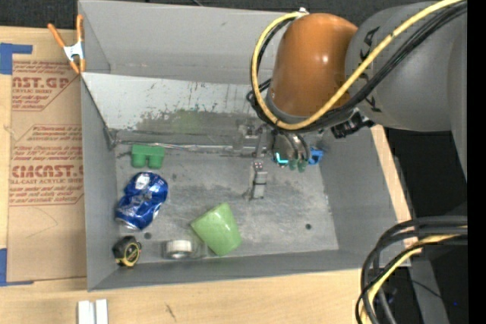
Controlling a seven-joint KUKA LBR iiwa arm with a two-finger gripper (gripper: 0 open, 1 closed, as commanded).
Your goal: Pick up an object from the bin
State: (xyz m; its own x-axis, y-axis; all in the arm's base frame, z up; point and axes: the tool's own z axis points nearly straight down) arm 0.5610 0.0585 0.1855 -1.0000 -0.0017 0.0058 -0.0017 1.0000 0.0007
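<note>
My gripper [259,182] hangs below the orange wrist cover, over bare bin floor right of the middle. The nearest loose thing is a pale green plastic cup [216,230], lying on its side near the front wall, down and to the left of the gripper and apart from it. Just left of the cup, a small clear tape roll [179,248] lies flat. A crumpled blue and white can [141,199] rests further left.
A green block [147,156] sits at the left, near the back wall. A small yellow and black tape measure [127,251] lies in the front left corner. The arm and its cables cover the bin's right back part.
</note>
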